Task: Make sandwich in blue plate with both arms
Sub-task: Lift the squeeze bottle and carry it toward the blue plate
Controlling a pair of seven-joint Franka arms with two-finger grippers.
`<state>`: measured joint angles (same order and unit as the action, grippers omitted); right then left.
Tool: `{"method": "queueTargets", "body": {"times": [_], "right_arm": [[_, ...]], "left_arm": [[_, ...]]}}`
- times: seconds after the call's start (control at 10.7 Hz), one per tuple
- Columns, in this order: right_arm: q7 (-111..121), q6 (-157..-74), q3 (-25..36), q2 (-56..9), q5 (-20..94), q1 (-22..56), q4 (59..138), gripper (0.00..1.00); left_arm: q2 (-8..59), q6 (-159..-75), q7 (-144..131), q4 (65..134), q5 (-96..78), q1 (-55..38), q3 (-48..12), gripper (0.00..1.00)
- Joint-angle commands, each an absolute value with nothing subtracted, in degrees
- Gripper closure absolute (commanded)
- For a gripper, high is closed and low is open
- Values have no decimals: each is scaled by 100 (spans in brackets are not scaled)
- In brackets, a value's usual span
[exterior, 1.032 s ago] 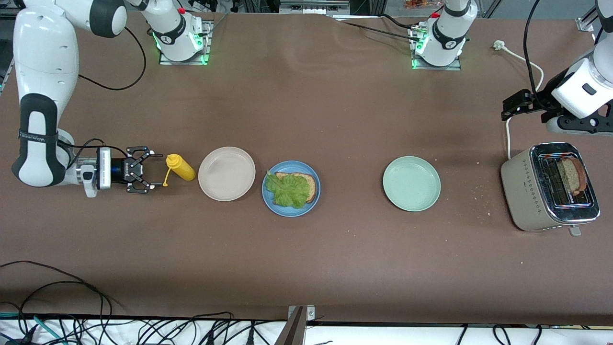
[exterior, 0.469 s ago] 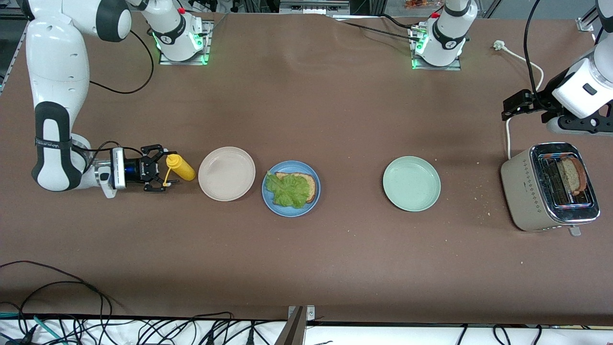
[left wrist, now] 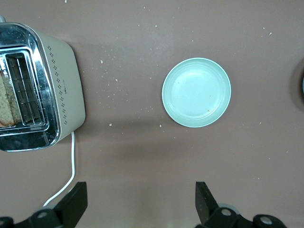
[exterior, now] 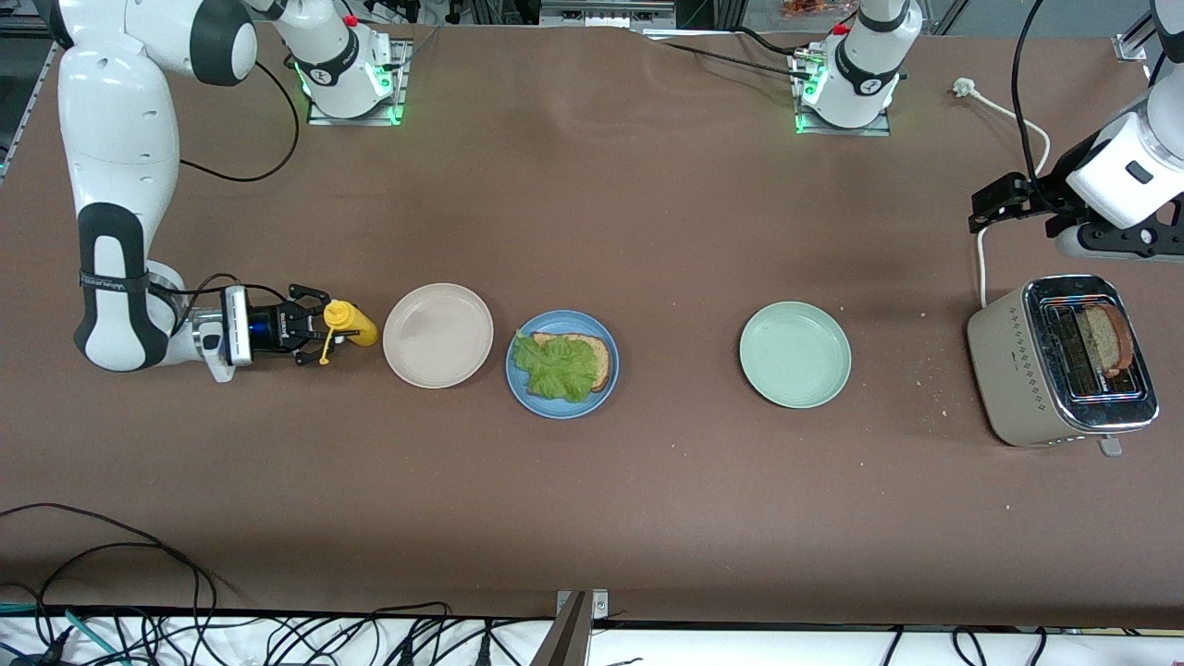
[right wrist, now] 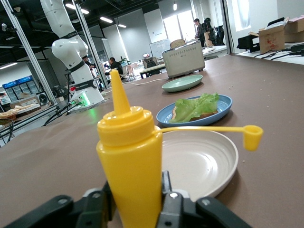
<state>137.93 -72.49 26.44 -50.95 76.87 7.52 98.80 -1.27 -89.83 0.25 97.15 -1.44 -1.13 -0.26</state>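
The right gripper (exterior: 319,331) lay low at the right arm's end of the brown table (exterior: 592,518), its black fingers (right wrist: 102,204) closed against the sides of an upright yellow plastic squeeze bottle (exterior: 350,324) with a pointed nozzle and a cap dangling on a thin strap; the bottle's base was hidden by the gripper, so whether it rested on the table or was lifted could not be told. Just beside the bottle, toward the left arm's end, sat a round beige plate (exterior: 437,335), and next to that the round blue plate (exterior: 561,363), which held one square slice of brown bread (exterior: 597,356) with a ruffled green lettuce leaf (exterior: 555,368) lying on top; no second slice covered it. Well apart, toward the left arm's end, lay a round pale green plate (exterior: 795,354), and near that end stood a beige toaster with a chrome top (exterior: 1060,363), a slice of brown bread (exterior: 1108,338) standing in one slot. The left gripper (left wrist: 140,202) waited in the air over bare table between the toaster and the pale green plate, its two fingers spread wide and holding nothing.
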Motion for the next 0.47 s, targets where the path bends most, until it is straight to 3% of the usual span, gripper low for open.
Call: {"method": "queueTargets", "body": {"times": [0.0, 0.38], "right_arm": [[12951, -7233, 2645, -5212, 7673, 703, 9660, 89], [10983, -7811, 2689, -5133, 6796, 1132, 8739, 93]], "left_arm": [[-105, -8886, -35, 9598, -62, -140, -53, 0], [-114, -8886, -35, 9598, -62, -141, -53, 0]]}}
